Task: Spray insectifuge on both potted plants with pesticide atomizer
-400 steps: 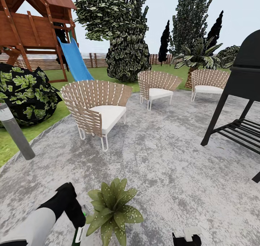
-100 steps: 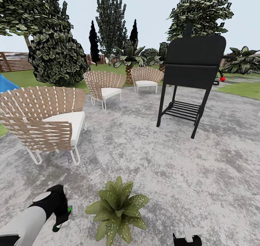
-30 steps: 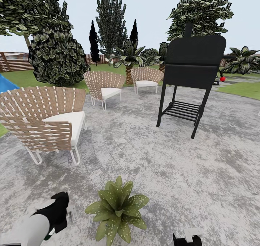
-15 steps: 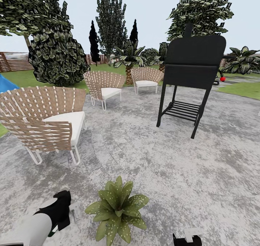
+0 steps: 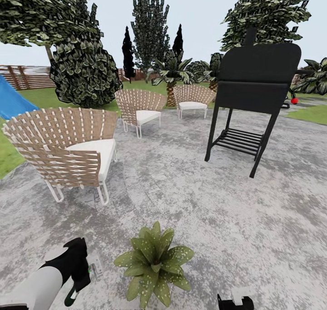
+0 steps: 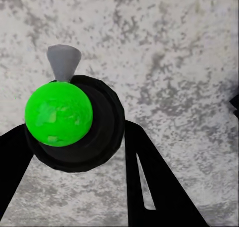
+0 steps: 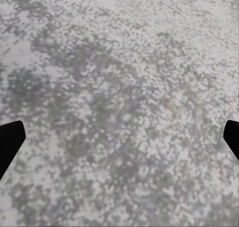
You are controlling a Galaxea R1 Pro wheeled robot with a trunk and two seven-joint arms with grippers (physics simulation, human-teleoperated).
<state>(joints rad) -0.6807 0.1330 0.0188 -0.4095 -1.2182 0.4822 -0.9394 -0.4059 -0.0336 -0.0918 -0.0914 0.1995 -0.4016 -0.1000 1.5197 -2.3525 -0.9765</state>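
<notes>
The small green-and-grey pesticide atomizer [image 6: 59,114] sits clamped in the left hand [image 5: 77,273], low over the grey paved patio [image 5: 227,201], just beside the rosette potted plant [image 5: 154,262]. The right hand [image 7: 119,137] stands apart, empty. Since a moment ago the whole view has shifted slightly, so the camera moved; spraying looks ready to go on.

Mottled grey patio [image 5: 190,201]; speckled green potted plant [image 5: 154,262]; tan woven chairs [image 5: 68,151] with white cushions; black grill [image 5: 254,87]; blue slide [image 5: 13,103].
</notes>
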